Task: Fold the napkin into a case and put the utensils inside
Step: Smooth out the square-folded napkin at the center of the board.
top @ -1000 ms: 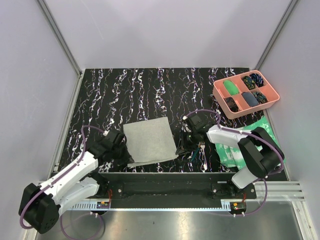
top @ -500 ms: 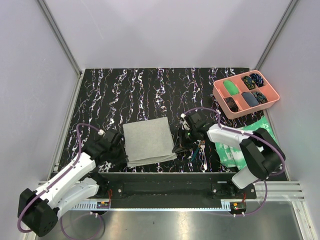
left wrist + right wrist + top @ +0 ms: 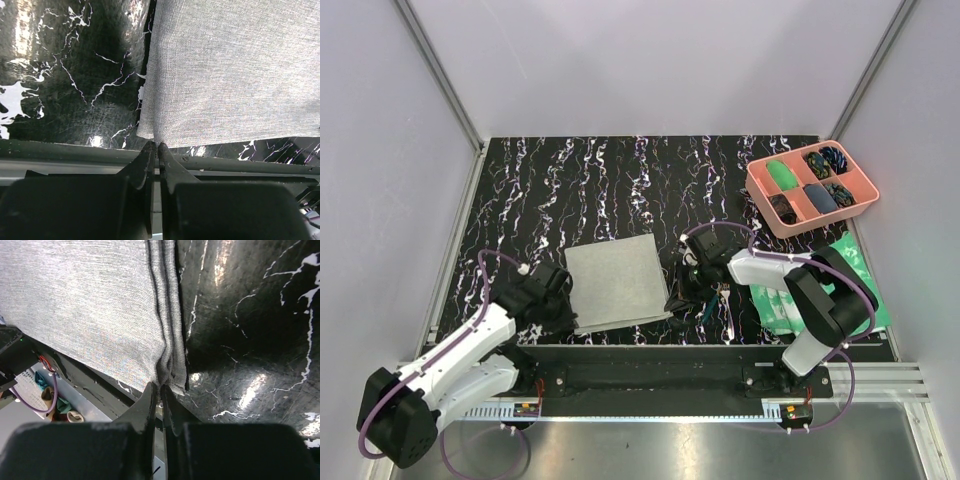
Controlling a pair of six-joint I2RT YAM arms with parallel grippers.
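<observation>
Napkin (image 3: 617,282), grey, folded, frame centre; left gripper (image 3: 156,145) and right gripper (image 3: 161,386) pinching its lower corners, left apparently.

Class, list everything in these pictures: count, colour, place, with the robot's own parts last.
plain light-grey cloth napkin: one, grey, front centre of table.
small slender metal utensils: a few, silver and teal, right of napkin.
pink compartmented plastic tray: one, pink, far right.
green-and-white mottled sheet: one, near right side.
black white-veined tabletop: one, beneath all.
left gripper: one, black, shut on napkin's near-left corner.
right gripper: one, black, shut on its near-right corner.
</observation>
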